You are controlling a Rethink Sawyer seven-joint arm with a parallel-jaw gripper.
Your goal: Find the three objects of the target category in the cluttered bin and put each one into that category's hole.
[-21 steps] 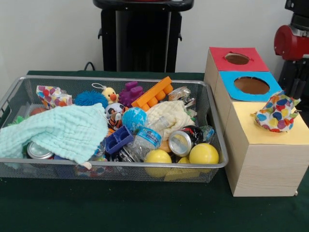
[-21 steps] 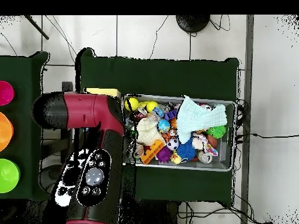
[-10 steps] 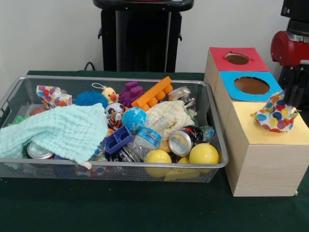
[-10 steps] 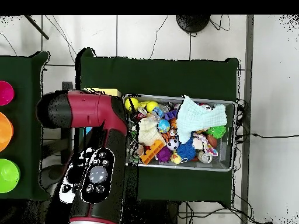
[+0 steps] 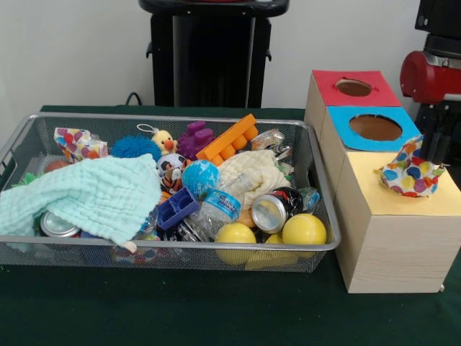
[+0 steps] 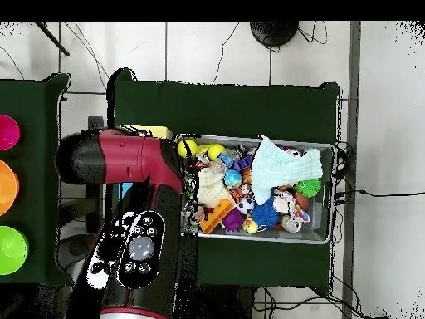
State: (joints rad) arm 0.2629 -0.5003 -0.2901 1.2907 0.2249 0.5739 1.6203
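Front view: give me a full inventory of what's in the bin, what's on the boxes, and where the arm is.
Wire bin: one, silver, left on the green table.
Muslin cloth: one, mint, bin's left.
Balls: two, yellow, bin's front right corner.
Cans: two, silver, one front right, one under the cloth.
Water bottle: one, clear, centre.
Brick: one, orange, back centre.
Spiky ball: one, blue, back left.
Cream cloth: one, centre right.
Polka-dot cloth: two, one at back left, one on the yellow box.
Boxes: three, with red, blue and yellow tops, right of the bin.
Arm: red and black, right edge above the yellow box; gripper state unclear.
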